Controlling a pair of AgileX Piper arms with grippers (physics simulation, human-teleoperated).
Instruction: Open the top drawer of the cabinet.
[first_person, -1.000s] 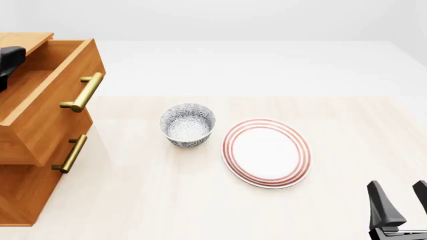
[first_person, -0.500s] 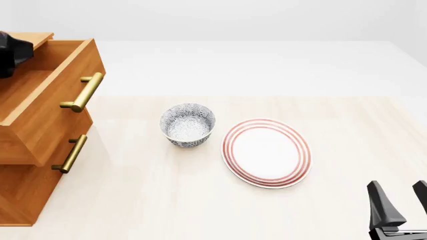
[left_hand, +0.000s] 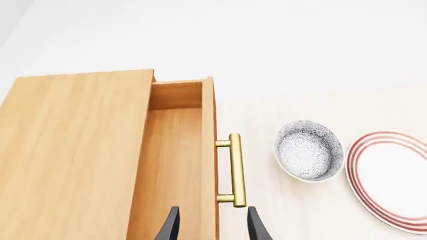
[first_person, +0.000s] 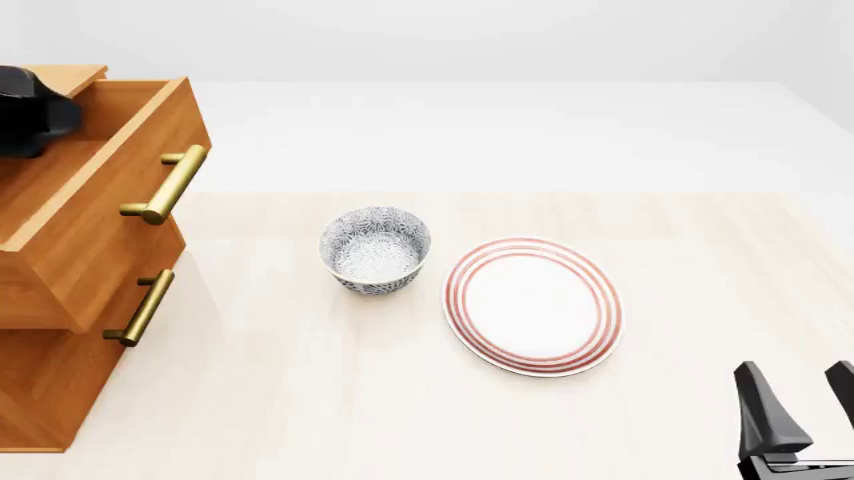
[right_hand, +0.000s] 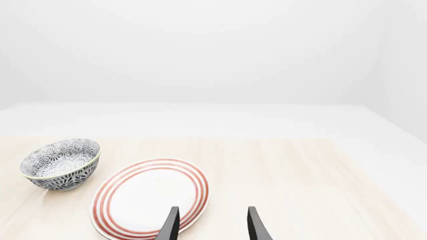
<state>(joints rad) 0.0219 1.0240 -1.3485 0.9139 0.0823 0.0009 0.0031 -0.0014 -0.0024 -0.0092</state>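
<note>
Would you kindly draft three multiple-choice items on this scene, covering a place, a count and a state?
1. Where does the bowl stand?
A. between cabinet and plate
B. on the plate
C. inside a drawer

2. How many brass handles show in the front view?
A. one
B. two
C. four

3. The top drawer is:
A. shut
B. pulled out
C. removed

Answers: 1 A, it stands on the table, left of the plate; 2 B, one handle on each of two drawer fronts; 3 B, its open box juts out from the cabinet.
</note>
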